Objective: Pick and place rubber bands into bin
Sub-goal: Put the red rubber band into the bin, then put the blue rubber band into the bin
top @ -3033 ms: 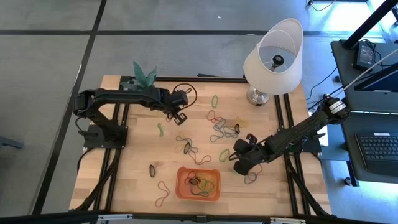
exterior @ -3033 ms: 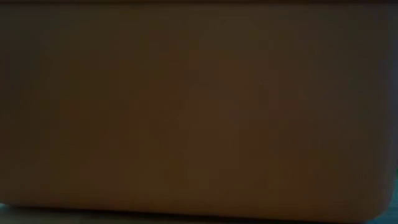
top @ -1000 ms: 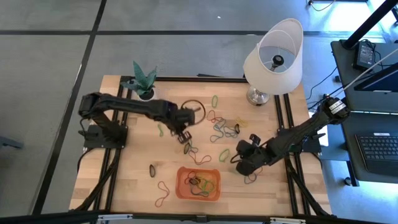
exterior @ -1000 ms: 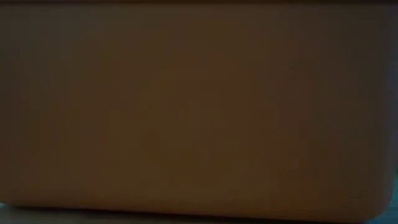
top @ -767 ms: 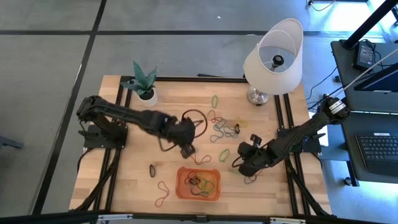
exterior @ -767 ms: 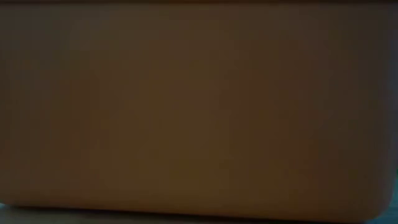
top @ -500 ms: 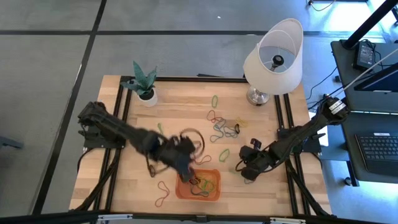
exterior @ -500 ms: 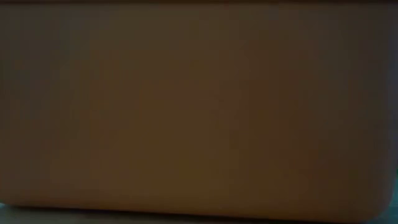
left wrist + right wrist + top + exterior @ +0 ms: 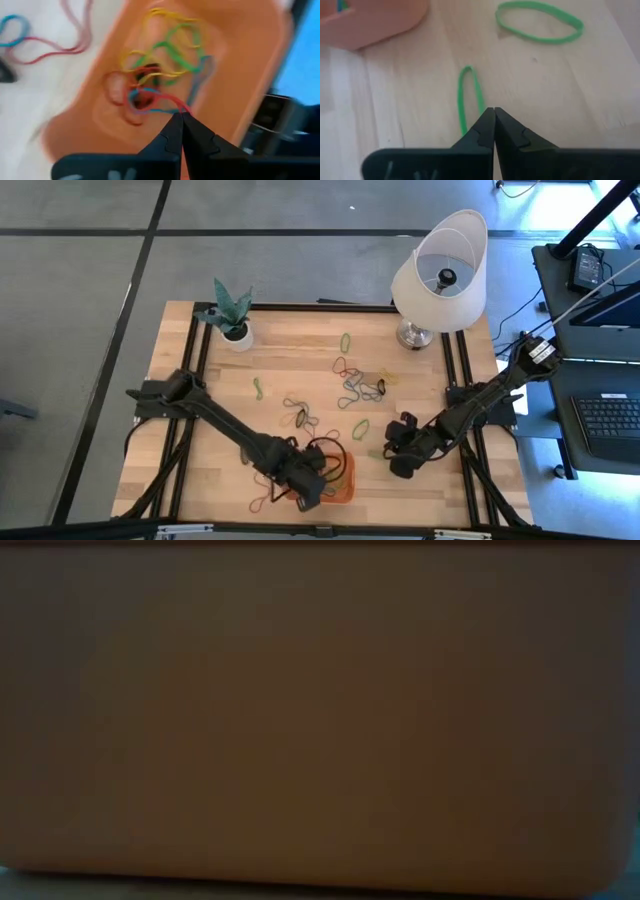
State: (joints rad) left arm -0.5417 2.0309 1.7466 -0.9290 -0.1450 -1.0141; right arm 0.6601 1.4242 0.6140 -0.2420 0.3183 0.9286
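Left gripper (image 9: 181, 116) over bin (image 9: 343, 483) at bench (image 9: 190, 470) front edge, clamped on reddish rubber band (image 9: 165, 98). Right gripper (image 9: 493, 111) closed, pinching green rubber band (image 9: 468, 97) beside bin.

This looks like a robotics lab or test room set up for recording. A wooden table (image 9: 310, 350) on a black metal frame (image 9: 462, 370) stands on a smooth grey floor, with two arms bolted to its sides. At the frame's right edge sit a dark desk (image 9: 590, 310), a keyboard (image 9: 607, 425) and cables. A lamp (image 9: 440, 270) and potted plant (image 9: 232, 315) seem mere props.
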